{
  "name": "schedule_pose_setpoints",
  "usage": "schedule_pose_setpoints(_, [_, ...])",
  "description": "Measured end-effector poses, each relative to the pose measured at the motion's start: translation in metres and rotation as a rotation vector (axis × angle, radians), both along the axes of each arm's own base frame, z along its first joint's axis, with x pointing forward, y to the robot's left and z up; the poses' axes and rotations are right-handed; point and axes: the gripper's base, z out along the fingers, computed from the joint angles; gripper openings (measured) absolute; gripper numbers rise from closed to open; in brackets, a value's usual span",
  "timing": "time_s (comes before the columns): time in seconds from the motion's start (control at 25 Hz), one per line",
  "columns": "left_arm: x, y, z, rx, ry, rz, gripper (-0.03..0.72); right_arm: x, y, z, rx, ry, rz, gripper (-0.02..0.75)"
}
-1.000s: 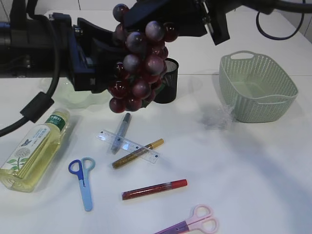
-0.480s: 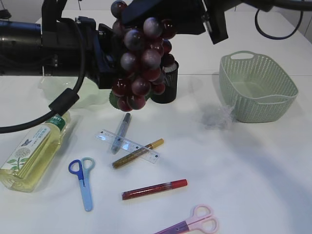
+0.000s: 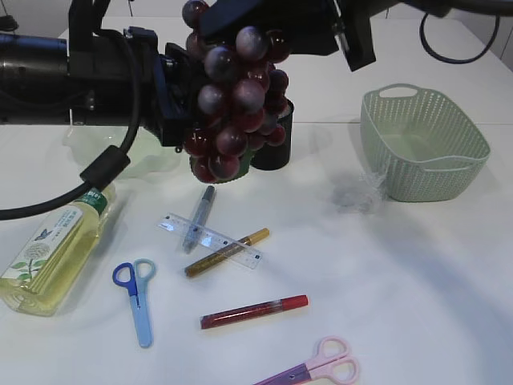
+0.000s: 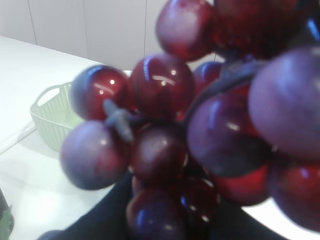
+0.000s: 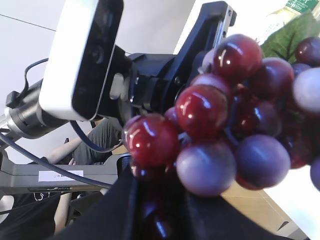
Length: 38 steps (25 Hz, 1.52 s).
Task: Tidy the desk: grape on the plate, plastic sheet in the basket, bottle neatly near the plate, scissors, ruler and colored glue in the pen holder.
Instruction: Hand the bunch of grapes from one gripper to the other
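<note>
A bunch of dark red and purple grape (image 3: 234, 100) hangs in the air in front of the black mesh pen holder (image 3: 275, 148). My right gripper (image 3: 244, 24) is shut on its top from above. My left gripper (image 3: 188, 120) reaches in from the left, and its dark fingers press on the lower berries (image 4: 165, 200). In the right wrist view the bunch (image 5: 225, 120) fills the frame over my right gripper (image 5: 160, 200). The pale green plate (image 3: 148, 164) lies behind the left arm. The bottle (image 3: 52, 245) lies on its side at the left.
On the table lie a clear ruler (image 3: 210, 239), grey (image 3: 198, 218), gold (image 3: 227, 251) and red (image 3: 253, 311) glue pens, blue scissors (image 3: 138, 298) and pink scissors (image 3: 317, 370). The plastic sheet (image 3: 357, 192) lies crumpled beside the green basket (image 3: 421, 144).
The left arm has moved right up to the bunch and its jaws have closed on the lower berries. The right gripper has kept its hold at the top.
</note>
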Motion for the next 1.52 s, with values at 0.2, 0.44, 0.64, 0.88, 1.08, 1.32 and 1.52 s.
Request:
schedule_pose_setpoints(0.2, [0.0,0.0,0.0,-0.003,0.0,-0.005,0.169,0.0,0.0,0.0,0.0,-0.004,0.002,0.182])
schedule_pose_setpoints(0.44, [0.0,0.0,0.0,-0.003,0.0,-0.005,0.164,-0.001,0.0,0.001,0.004,-0.008,0.003,0.306])
schedule_pose_setpoints(0.64, [0.0,0.0,0.0,-0.001,-0.001,-0.006,0.163,-0.001,0.0,0.003,0.01,-0.012,0.004,0.412])
schedule_pose_setpoints(0.88, [-0.002,0.001,0.005,-0.004,-0.01,0.003,0.161,-0.002,0.001,0.003,0.012,-0.012,0.008,0.565])
schedule_pose_setpoints(1.08, [-0.002,0.002,0.005,-0.008,0.002,0.01,0.159,-0.002,0.0,0.003,-0.001,-0.016,0.009,0.6])
schedule_pose_setpoints(1.32, [-0.005,0.005,0.014,-0.013,-0.011,0.033,0.159,-0.001,-0.005,-0.005,-0.104,-0.03,-0.004,0.602])
schedule_pose_setpoints(1.52, [-0.007,0.006,0.017,-0.02,-0.007,0.041,0.158,0.0,-0.006,-0.008,-0.139,-0.037,-0.007,0.602])
